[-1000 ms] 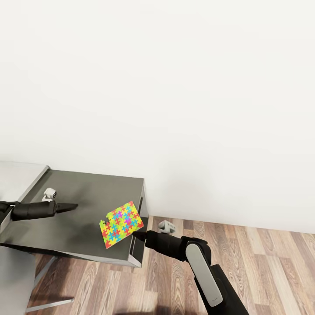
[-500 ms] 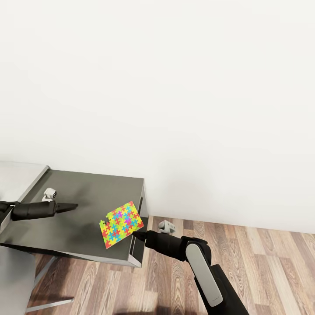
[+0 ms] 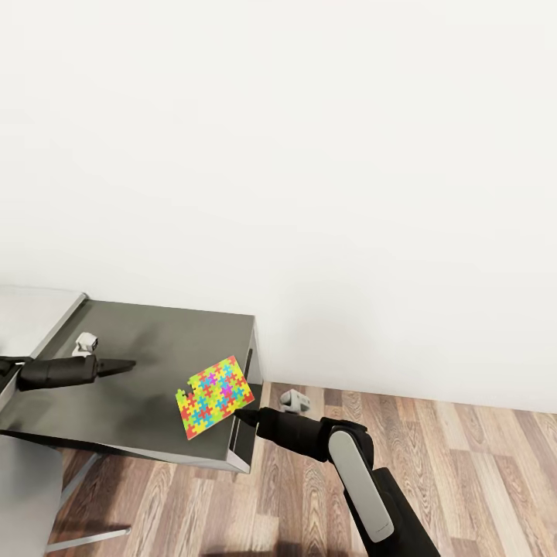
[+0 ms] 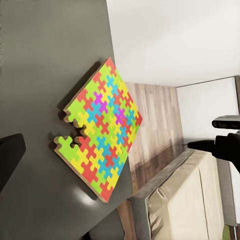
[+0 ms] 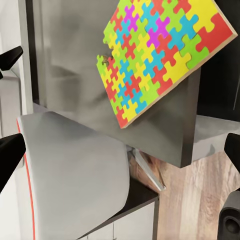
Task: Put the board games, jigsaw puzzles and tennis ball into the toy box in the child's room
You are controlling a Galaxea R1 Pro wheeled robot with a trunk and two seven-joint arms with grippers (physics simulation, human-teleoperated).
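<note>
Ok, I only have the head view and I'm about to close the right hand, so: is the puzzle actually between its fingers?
Observer: No. The right wrist view shows the right hand open, fingers wide apart. The jigsaw puzzle lies ahead of them on the table, not between them.
Operator: Does it sit fully on the top?
Observer: No, one corner overhangs the table's edge.
Operator: What is that grey shape near the table?
Observer: A chair with a red edge.
</note>
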